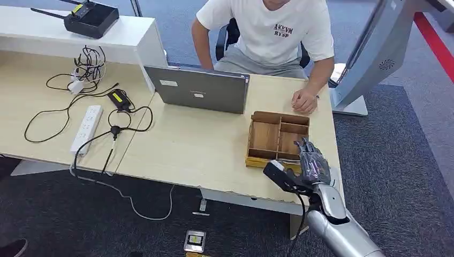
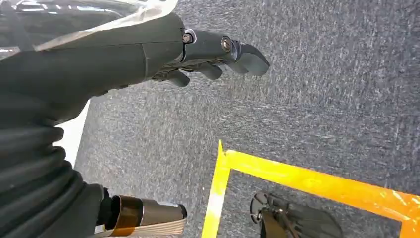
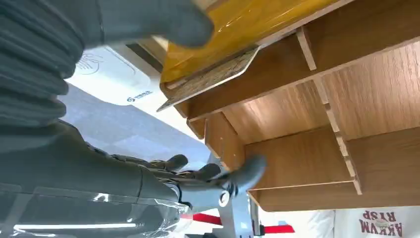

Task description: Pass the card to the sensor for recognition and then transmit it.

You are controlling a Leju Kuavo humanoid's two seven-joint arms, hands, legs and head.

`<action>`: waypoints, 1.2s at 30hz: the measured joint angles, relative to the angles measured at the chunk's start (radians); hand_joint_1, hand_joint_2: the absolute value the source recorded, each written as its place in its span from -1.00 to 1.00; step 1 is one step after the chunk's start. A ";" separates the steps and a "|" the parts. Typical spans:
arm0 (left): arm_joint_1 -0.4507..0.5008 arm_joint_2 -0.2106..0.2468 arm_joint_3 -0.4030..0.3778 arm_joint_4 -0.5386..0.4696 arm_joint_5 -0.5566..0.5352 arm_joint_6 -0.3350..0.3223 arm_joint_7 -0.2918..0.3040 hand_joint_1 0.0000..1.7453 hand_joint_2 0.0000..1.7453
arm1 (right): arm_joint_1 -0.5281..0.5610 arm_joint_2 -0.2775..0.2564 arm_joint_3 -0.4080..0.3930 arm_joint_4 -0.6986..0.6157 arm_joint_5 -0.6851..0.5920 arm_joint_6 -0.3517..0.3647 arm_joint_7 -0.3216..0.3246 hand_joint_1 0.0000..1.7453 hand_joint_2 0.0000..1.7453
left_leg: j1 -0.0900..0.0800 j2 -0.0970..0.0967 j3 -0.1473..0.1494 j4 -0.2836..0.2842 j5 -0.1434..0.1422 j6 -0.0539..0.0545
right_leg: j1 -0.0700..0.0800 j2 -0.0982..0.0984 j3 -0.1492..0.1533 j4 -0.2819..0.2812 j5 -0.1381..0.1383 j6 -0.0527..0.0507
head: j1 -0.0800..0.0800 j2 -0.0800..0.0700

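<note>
My right hand [image 1: 311,163] hovers over the near right corner of a wooden divided tray [image 1: 265,134] on the desk. Its dark fingers stretch out above a compartment. In the right wrist view the fingers [image 3: 198,173] are spread apart from the thumb [image 3: 148,20], with nothing between them. The tray's compartments [image 3: 307,158] there look bare but for a thin card leaning in the front one. A white card sensor [image 3: 106,74] with a wave mark lies just beside the tray's yellow-taped front wall [image 3: 237,25]. My left hand [image 2: 213,54] hangs over the carpet, its fingers loosely bent and holding nothing.
A person sits across the desk with one hand [image 1: 304,100] resting just beyond the tray. A grey laptop [image 1: 198,88] stands left of the tray. A power strip [image 1: 86,128] and cables lie far left. A grey machine base [image 1: 375,53] stands beyond the desk's right end.
</note>
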 joint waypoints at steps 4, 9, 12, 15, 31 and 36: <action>0.000 0.000 0.000 0.000 0.003 0.000 -0.002 -1.00 1.00 | 0.000 0.000 0.000 0.000 0.000 0.000 -0.001 1.00 1.00 | 0.000 0.000 0.000 0.000 0.000 0.000 | 0.000 0.000 0.000 0.000 0.000 0.000 | 0.000 0.000; 0.000 0.000 0.000 0.000 0.003 0.001 -0.002 -1.00 1.00 | -0.001 0.000 0.000 0.000 0.000 0.000 -0.001 1.00 1.00 | 0.000 0.000 0.000 0.000 0.000 0.000 | 0.000 0.000 0.000 0.000 0.000 0.000 | 0.000 0.000; 0.000 0.000 0.000 0.000 0.003 0.001 -0.003 -1.00 1.00 | -0.001 0.001 0.000 0.000 0.000 0.001 -0.001 1.00 1.00 | 0.000 0.000 0.000 0.000 0.000 0.000 | 0.000 0.000 0.000 0.000 0.000 0.000 | 0.000 0.000; 0.000 0.000 0.000 0.000 0.006 0.001 -0.004 -1.00 1.00 | -0.001 0.001 0.000 0.000 0.000 0.002 -0.001 1.00 1.00 | 0.000 0.000 0.000 0.000 0.000 0.000 | 0.000 0.000 0.000 0.000 0.000 0.000 | 0.000 0.000; 0.000 -0.006 -0.015 -0.001 0.016 0.009 -0.013 -1.00 1.00 | -0.010 0.015 0.005 -0.024 0.004 -0.132 -0.032 1.00 1.00 | 0.000 0.000 0.000 0.000 0.000 0.000 | 0.000 0.000 0.000 0.000 0.000 0.000 | 0.000 0.000; 0.000 -0.006 -0.027 -0.001 0.024 0.011 -0.021 -1.00 1.00 | -0.024 -0.015 -0.024 -0.155 0.056 -0.195 0.021 1.00 1.00 | 0.000 0.000 0.000 0.001 0.000 0.000 | 0.000 0.000 0.000 0.000 0.000 0.000 | 0.000 0.000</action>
